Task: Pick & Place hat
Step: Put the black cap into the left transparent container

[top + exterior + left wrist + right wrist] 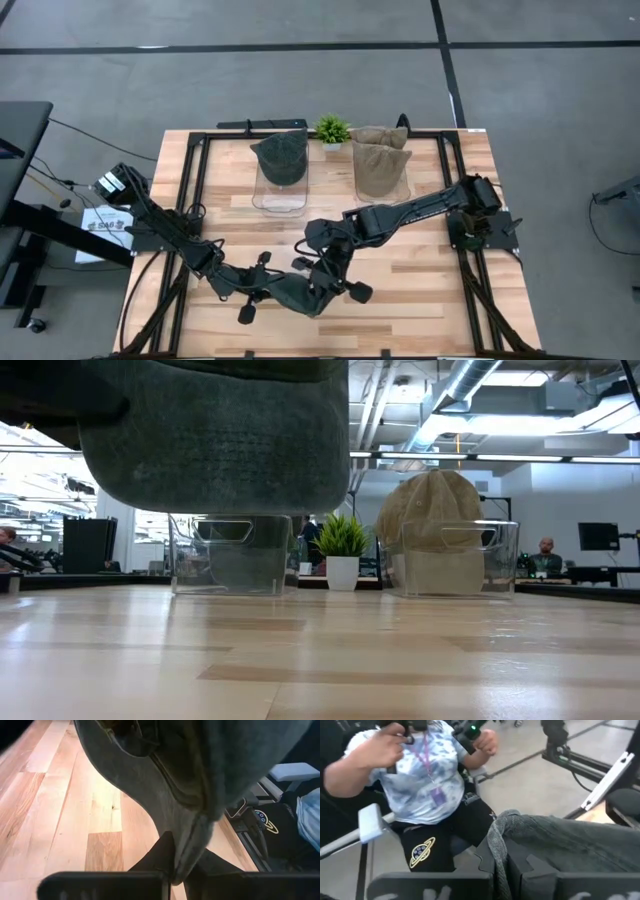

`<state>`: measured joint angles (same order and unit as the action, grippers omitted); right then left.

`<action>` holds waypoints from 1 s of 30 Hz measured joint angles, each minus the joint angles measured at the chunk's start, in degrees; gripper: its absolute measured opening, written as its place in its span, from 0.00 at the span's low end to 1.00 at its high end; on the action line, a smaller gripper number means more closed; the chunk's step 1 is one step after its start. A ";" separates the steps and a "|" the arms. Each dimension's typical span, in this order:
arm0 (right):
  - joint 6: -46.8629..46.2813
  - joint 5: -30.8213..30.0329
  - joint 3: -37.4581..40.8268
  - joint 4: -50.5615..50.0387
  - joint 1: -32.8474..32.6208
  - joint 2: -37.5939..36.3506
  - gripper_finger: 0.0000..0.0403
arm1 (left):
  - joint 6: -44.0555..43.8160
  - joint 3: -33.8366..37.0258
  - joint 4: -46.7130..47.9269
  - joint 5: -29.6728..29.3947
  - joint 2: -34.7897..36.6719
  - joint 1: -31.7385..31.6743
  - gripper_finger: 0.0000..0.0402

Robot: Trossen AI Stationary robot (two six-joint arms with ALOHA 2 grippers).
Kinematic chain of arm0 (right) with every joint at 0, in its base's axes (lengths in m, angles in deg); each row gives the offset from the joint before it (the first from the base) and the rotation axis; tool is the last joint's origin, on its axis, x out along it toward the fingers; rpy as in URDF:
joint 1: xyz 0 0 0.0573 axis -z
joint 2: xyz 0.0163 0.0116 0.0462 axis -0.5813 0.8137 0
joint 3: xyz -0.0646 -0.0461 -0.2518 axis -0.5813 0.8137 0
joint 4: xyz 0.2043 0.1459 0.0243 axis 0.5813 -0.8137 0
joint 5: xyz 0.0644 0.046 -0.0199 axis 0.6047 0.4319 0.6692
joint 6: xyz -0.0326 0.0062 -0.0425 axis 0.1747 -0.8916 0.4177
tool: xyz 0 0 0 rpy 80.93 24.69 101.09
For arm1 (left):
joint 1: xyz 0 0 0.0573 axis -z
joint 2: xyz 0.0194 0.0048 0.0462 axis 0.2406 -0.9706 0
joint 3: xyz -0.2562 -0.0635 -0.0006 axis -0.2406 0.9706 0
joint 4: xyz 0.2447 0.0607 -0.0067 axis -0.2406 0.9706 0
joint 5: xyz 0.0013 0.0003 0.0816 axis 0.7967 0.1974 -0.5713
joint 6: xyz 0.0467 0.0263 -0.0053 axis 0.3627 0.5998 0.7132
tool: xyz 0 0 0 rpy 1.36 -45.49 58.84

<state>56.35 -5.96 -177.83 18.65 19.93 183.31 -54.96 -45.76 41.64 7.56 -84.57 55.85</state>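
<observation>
The hat pinched in the left end effector was soft, dull grey cloth. Under it, the desk was smooth, shiny wood.

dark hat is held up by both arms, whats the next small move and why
Probably open the right gripper to let go of the dark hat, while the left one keeps holding it. Both the left gripper and right gripper have their jaws shut on its edge, and it hangs clear of the table.

A light wooden table with a black frame along its edges. At its far side stand two clear bins, the left bin and the right bin, with a small potted plant between them.
</observation>
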 joint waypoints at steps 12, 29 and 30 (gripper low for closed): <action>-6.01 -12.30 0.00 0.70 -0.92 0.02 0.09 | -0.10 0.05 0.03 -0.15 -0.02 -0.04 0.04; -7.17 -17.78 -0.02 -1.64 -1.65 -3.78 0.65 | -0.22 0.04 -0.44 0.19 -0.02 -0.04 0.05; -6.34 -19.64 0.00 -2.49 -1.63 -4.50 0.65 | -0.22 0.04 -0.48 0.49 -0.02 -0.04 0.05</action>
<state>50.02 -25.60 -177.84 16.16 18.31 178.82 -55.18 -45.72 41.16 8.05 -84.59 55.81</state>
